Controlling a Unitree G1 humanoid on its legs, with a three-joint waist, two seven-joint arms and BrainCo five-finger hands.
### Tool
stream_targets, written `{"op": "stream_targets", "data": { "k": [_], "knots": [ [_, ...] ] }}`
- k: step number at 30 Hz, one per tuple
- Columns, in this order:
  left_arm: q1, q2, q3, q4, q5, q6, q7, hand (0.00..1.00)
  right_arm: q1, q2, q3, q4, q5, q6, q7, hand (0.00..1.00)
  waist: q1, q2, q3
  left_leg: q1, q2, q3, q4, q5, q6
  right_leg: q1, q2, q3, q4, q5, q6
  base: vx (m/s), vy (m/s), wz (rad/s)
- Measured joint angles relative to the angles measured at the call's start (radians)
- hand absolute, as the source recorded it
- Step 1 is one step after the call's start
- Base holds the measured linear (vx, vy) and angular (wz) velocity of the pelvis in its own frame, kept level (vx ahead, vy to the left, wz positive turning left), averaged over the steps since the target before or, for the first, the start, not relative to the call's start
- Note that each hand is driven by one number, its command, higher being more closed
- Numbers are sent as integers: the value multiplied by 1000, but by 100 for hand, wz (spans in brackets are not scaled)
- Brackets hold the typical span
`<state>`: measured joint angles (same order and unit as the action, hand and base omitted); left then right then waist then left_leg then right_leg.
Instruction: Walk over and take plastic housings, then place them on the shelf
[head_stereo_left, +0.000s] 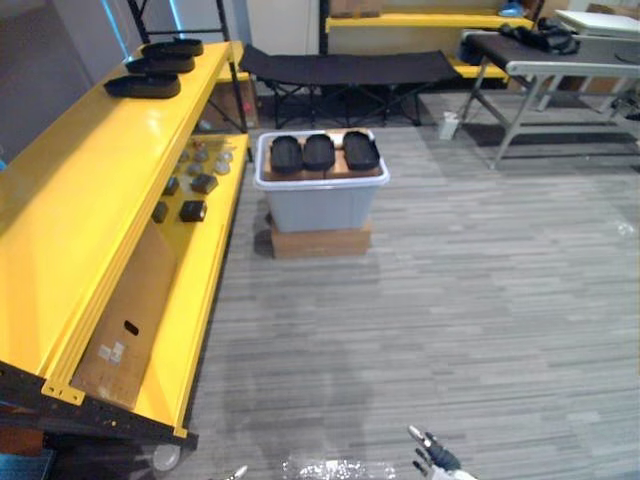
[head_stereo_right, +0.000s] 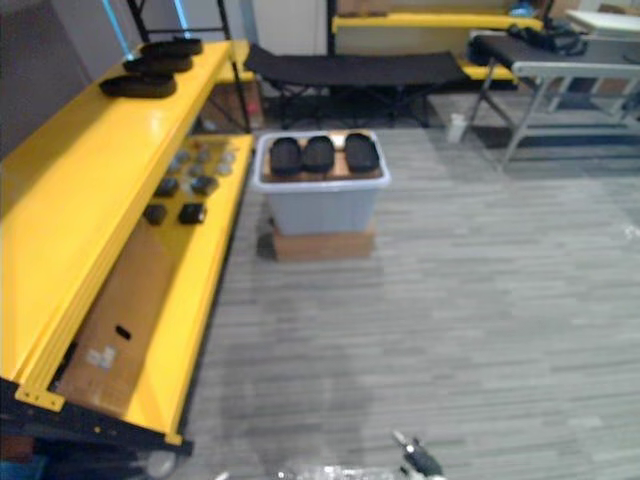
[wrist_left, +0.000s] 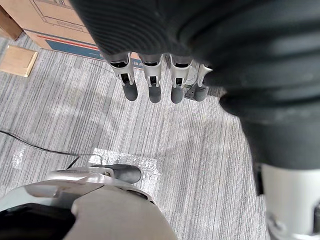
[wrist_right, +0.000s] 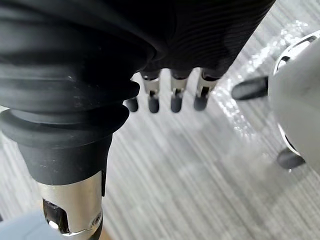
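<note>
Left wrist view, left hand (wrist_left: 152, 80) straight-fingered, holding nothing (right hand (wrist_right: 175, 92) likewise)

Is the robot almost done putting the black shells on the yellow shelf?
Maybe halfway. Three housings already lie on the yellow shelf. Three other housings wait in the grey bin ahead. Left hand and right hand are open and empty, so walking and carrying remain.

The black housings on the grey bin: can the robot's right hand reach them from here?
Probably not yet. The right hand hangs low and open, near the robot, while the housings lie atop the bin far across the floor. Nothing stands between them, so walking closer should do.
</note>
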<state>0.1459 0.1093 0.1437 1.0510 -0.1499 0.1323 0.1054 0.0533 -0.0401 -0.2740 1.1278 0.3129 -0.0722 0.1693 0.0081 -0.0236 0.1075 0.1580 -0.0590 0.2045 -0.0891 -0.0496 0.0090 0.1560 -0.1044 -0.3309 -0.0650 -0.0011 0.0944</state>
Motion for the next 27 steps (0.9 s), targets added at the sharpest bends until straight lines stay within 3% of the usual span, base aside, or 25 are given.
{"op": "stream_targets", "data": {
  "k": [7,10,12,14,16,20,27],
  "knots": [
    [1,3,0,0,3,0,-4,0,13,-1,-1,0,-61,8,4,0,-1,-7,6,-5,0,0,0,0,0,-3,0,2,2,1,-1,-25,3,-1],
    [-17,13,-11,-11,3,0,-6,0,-26,-17,5,-6,-95,7,5,0,0,-9,16,-78,0,2,3,12,16,-85,-1,8,18,14,-9,-89,17,-4],
    [-65,22,-20,-13,2,-2,-7,0,-75,-40,33,-10,-91,-1,5,0,1,-5,73,-117,-2,0,7,24,22,-129,-4,13,24,32,-12,-132,28,0],
    [-105,42,-40,-14,0,-4,-6,0,-126,-46,42,-21,-88,-2,3,0,6,-22,132,-156,-2,1,28,25,23,-160,-6,27,27,46,-13,-96,25,-3],
    [-136,60,-40,-14,0,-5,-5,0,-157,-41,44,-30,-70,-12,3,0,11,-45,175,-204,5,5,124,-20,33,-170,-9,34,35,50,-12,-25,24,-4],
    [-150,57,-48,-26,1,-37,-6,0,-147,-42,113,-64,-24,-26,10,0,34,-35,182,-232,29,25,247,-106,42,-172,3,68,68,53,-10,56,51,-19],
    [-154,45,-53,-48,3,-80,-16,0,-138,-9,158,-67,-11,-63,11,0,42,-31,184,-248,50,22,298,-133,44,-173,20,88,73,101,-25,27,71,-2]
  ]
}}
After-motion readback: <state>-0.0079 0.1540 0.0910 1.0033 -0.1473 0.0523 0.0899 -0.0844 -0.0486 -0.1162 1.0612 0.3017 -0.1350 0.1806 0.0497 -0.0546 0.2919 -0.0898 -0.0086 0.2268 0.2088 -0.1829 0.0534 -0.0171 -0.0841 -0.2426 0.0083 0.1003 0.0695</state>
